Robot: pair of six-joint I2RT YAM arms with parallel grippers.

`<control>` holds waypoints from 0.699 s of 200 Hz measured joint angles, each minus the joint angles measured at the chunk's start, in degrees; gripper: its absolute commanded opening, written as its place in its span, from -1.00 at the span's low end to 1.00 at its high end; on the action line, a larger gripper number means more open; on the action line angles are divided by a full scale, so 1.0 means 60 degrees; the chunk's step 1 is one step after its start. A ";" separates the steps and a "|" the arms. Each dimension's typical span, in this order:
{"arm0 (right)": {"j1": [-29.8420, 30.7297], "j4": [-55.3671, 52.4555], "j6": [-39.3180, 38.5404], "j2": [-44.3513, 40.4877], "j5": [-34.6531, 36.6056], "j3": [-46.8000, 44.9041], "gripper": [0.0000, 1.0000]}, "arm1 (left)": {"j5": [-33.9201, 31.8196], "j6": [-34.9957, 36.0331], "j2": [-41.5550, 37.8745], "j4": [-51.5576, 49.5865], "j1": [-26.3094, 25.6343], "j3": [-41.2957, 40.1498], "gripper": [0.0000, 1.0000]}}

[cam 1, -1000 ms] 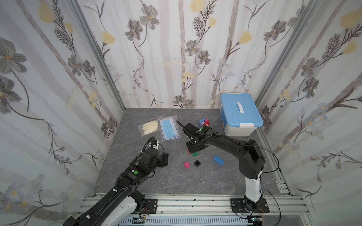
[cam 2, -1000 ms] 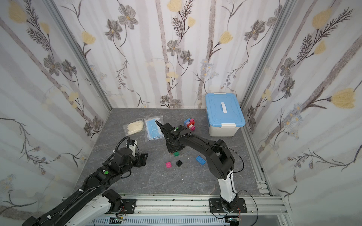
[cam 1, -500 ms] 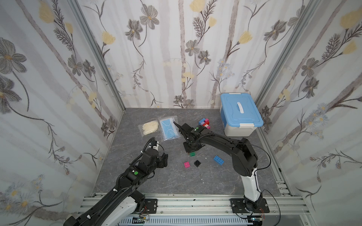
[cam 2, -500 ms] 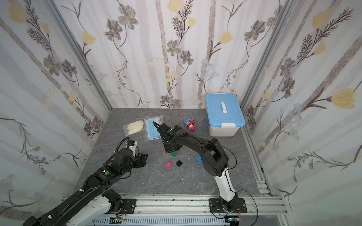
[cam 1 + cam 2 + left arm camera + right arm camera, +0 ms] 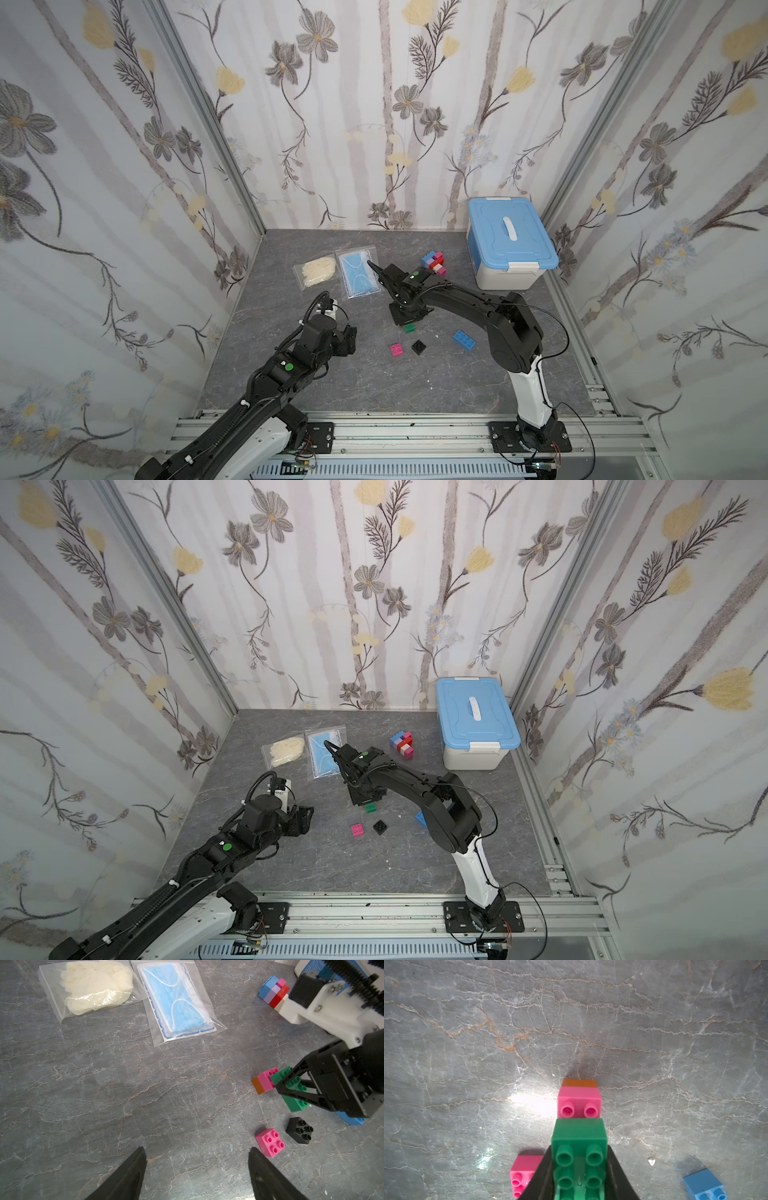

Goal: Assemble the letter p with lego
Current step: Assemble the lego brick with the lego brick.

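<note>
Between the closed-in fingers of the right gripper (image 5: 579, 1159) sits the long green brick (image 5: 579, 1136), clamped by its sides, studs up. Its free end meets a pink brick (image 5: 579, 1097) stacked on an orange brick (image 5: 579, 1083); seated or not, cannot tell. Nearby on the table (image 5: 124, 1084): loose pink brick (image 5: 270, 1142), black brick (image 5: 299, 1130), blue brick (image 5: 464, 340). Multicoloured stack (image 5: 433, 262) lies near the blue-lidded box (image 5: 511, 245). Left gripper (image 5: 197, 1153) hovers over bare table, jaws wide apart, holding nothing.
</note>
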 measured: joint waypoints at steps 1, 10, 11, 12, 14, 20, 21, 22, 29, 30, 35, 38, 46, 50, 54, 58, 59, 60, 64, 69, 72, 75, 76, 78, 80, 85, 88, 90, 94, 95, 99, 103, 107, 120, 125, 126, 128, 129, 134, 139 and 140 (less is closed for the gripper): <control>0.0000 0.0000 0.0000 0.0000 0.0000 0.0000 -0.78 | 0.0000 0.0000 0.0000 0.0000 0.0000 0.0000 0.59; 0.0000 0.0000 0.0000 0.0022 0.0000 0.0018 -0.79 | 0.0000 0.0000 0.0000 0.0000 0.0000 0.0000 0.59; 0.0000 0.0000 0.0000 0.0022 0.0000 0.0018 -0.78 | 0.0000 0.0000 0.0000 0.0000 0.0000 0.0000 0.59; 0.0000 0.0000 0.0000 0.0025 0.0000 0.0022 -0.78 | 0.0000 0.0000 0.0004 0.0000 0.0004 0.0000 0.59; 0.0000 0.0000 0.0000 0.0036 0.0000 0.0029 -0.78 | 0.0000 0.0000 0.0004 0.0000 0.0004 0.0000 0.59; 0.0000 0.0011 0.0000 0.0047 0.0000 0.0044 -0.78 | 0.0000 0.0000 0.0004 0.0000 0.0004 0.0000 0.59; 0.0000 0.0011 0.0000 0.0047 0.0000 0.0044 -0.78 | 0.0000 0.0000 0.0004 0.0000 0.0004 0.0000 0.59; 0.0000 0.0015 0.0000 0.0051 0.0000 0.0047 -0.79 | 0.0000 0.0000 0.0004 0.0000 0.0004 0.0000 0.59; -0.0004 0.0029 0.0004 0.0062 0.0004 0.0062 -0.79 | 0.0000 0.0000 0.0004 0.0000 0.0004 0.0000 0.59; -0.0004 0.0029 0.0004 0.0066 0.0004 0.0062 -0.79 | 0.0000 0.0000 0.0004 0.0000 0.0004 0.0000 0.59; -0.0011 0.0036 0.0004 0.0073 0.0004 0.0069 -0.78 | 0.0000 0.0004 0.0004 0.0000 0.0004 0.0000 0.59; -0.0011 0.0036 0.0004 0.0076 0.0004 0.0080 -0.78 | 0.0000 0.0004 0.0004 0.0000 0.0004 0.0000 0.59; -0.0011 0.0044 0.0007 0.0095 0.0004 0.0095 -0.79 | 0.0000 0.0004 0.0004 0.0000 0.0004 0.0000 0.59; -0.0011 0.0044 0.0011 0.0098 0.0011 0.0102 -0.79 | 0.0000 0.0004 0.0004 0.0000 0.0004 0.0000 0.59; -0.0011 0.0058 0.0029 0.0106 0.0015 0.0109 -0.78 | 0.0000 0.0004 0.0004 0.0000 0.0004 0.0000 0.59; -0.0011 0.0062 0.0044 0.0113 0.0022 0.0120 -0.78 | 0.0000 0.0004 0.0004 0.0000 0.0004 0.0000 0.59; -0.0011 0.0062 0.0047 0.0113 0.0026 0.0120 -0.78 | 0.0000 0.0004 0.0004 0.0000 0.0004 0.0000 0.59; -0.0011 0.0062 0.0047 0.0117 0.0026 0.0124 -0.78 | 0.0000 0.0004 0.0004 0.0000 0.0004 0.0000 0.59; -0.0011 0.0066 0.0058 0.0124 0.0029 0.0131 -0.78 | 0.0000 0.0004 0.0004 0.0000 0.0004 0.0000 0.59; -0.0011 0.0066 0.0062 0.0135 0.0033 0.0146 -0.78 | 0.0000 0.0004 0.0004 0.0000 0.0004 0.0000 0.59; -0.0011 0.0066 0.0066 0.0142 0.0033 0.0153 -0.79 | 0.0000 0.0004 0.0004 0.0000 0.0004 0.0000 0.59; -0.0015 0.0066 0.0066 0.0146 0.0033 0.0157 -0.78 | 0.0000 0.0004 0.0004 0.0000 0.0004 0.0000 0.59; -0.0015 0.0069 0.0066 0.0146 0.0033 0.0160 -0.78 | 0.0000 0.0004 0.0004 0.0000 0.0004 0.0000 0.59; -0.0018 0.0069 0.0066 0.0149 0.0033 0.0164 -0.79 | 0.0000 0.0004 0.0004 0.0000 0.0004 0.0000 0.59; -0.0018 0.0066 0.0066 0.0153 0.0033 0.0168 -0.78 | 0.0000 0.0004 0.0004 0.0000 0.0004 0.0000 0.59; -0.0022 0.0073 0.0066 0.0160 0.0033 0.0175 -0.78 | 0.0004 0.0004 0.0004 0.0000 0.0004 0.0000 0.59; -0.0026 0.0076 0.0066 0.0164 0.0033 0.0178 -0.78 | 0.0004 0.0004 0.0004 0.0000 0.0004 0.0000 0.59; -0.0026 0.0076 0.0066 0.0168 0.0033 0.0182 -0.78 | 0.0004 0.0004 0.0004 0.0000 0.0004 0.0000 0.59; -0.0033 0.0080 0.0066 0.0178 0.0033 0.0189 -0.78 | 0.0004 0.0004 0.0004 0.0000 0.0004 0.0000 0.59; -0.0036 0.0080 0.0066 0.0178 0.0033 0.0189 -0.78 | 0.0004 0.0004 0.0004 0.0000 0.0004 0.0000 0.59; -0.0036 0.0080 0.0066 0.0182 0.0036 0.0193 -0.79 | 0.0004 0.0004 0.0004 0.0000 0.0004 0.0000 0.59; -0.0040 0.0080 0.0066 0.0186 0.0036 0.0197 -0.78 | 0.0004 0.0004 0.0004 0.0000 0.0004 0.0000 0.59; -0.0044 0.0080 0.0066 0.0193 0.0036 0.0200 -0.79 | 0.0004 0.0004 0.0004 0.0000 0.0004 0.0000 0.59; -0.0055 0.0106 0.0066 0.0219 0.0066 0.0211 -0.79 | 0.0007 0.0004 0.0004 0.0000 0.0004 0.0000 0.59; -0.0055 0.0109 0.0066 0.0226 0.0069 0.0211 -0.79 | 0.0007 0.0004 0.0004 0.0000 0.0004 0.0000 0.59; -0.0055 0.0109 0.0066 0.0226 0.0069 0.0211 -0.79 | 0.0007 0.0004 0.0004 0.0000 0.0004 0.0000 0.59; -0.0055 0.0109 0.0066 0.0233 0.0069 0.0215 -0.79 | 0.0011 0.0004 0.0004 0.0000 0.0004 0.0000 0.59; -0.0058 0.0109 0.0066 0.0237 0.0069 0.0215 -0.78 | 0.0011 0.0004 0.0004 0.0000 0.0004 0.0000 0.59; -0.0062 0.0106 0.0066 0.0240 0.0069 0.0222 -0.79 | 0.0011 0.0004 0.0004 0.0000 0.0004 0.0000 0.59; -0.0069 0.0102 0.0066 0.0251 0.0069 0.0226 -0.79 | 0.0025 0.0004 0.0004 0.0000 0.0004 0.0000 0.59; -0.0073 0.0102 0.0066 0.0251 0.0069 0.0226 -0.79 | 0.0029 0.0004 0.0004 0.0000 0.0004 0.0000 0.59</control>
